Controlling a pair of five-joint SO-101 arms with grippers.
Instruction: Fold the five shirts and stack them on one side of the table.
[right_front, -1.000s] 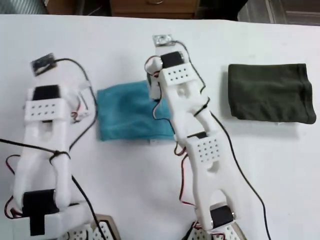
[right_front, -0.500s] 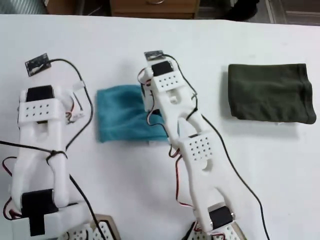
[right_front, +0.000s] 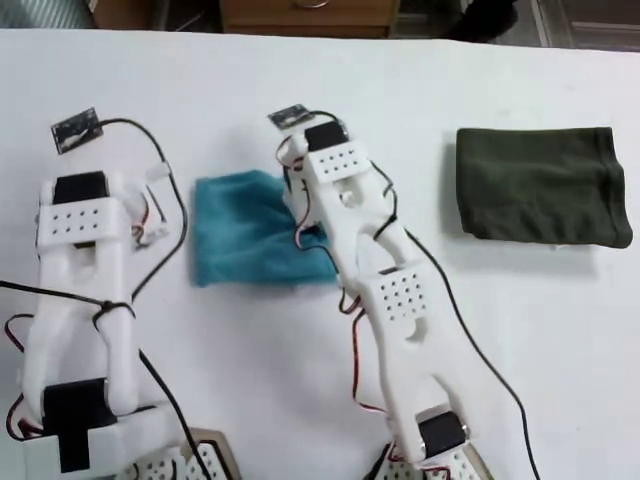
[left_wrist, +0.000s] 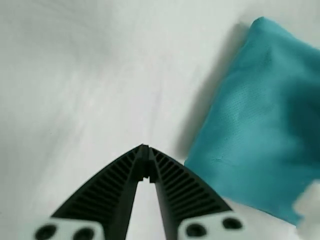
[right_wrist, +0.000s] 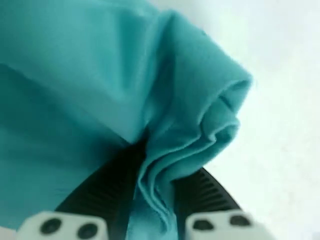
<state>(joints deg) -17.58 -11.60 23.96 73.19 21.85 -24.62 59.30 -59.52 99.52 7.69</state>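
Tabletop (right_front: 300, 70), white and matte, fills nearly the whole high view. Along its far edge a strip of room shows: brown wooden furniture (right_front: 305, 12) behind the middle and grey surfaces toward the far right corner. Two white arms rise from the near edge, with black and red wires trailing along them. The teal shirt (right_front: 240, 235) lies between the arms as a rumpled, partly folded patch on the bare surface. Its right-hand edge runs under the head of the right arm (right_front: 390, 290). The right gripper (right_wrist: 155, 167) pinches a bunched stack of teal folds, and cloth crowds between and around its black ribbed fingers. The left arm (right_front: 85, 260) stands to the left of that shirt. The left gripper (left_wrist: 145, 152) has its fingers pressed together, tips touching, over bare white table just beside the shirt's edge, with nothing between them. The dark green shirt (right_front: 540, 185) lies folded flat on the right side of the table, well apart from the teal one.
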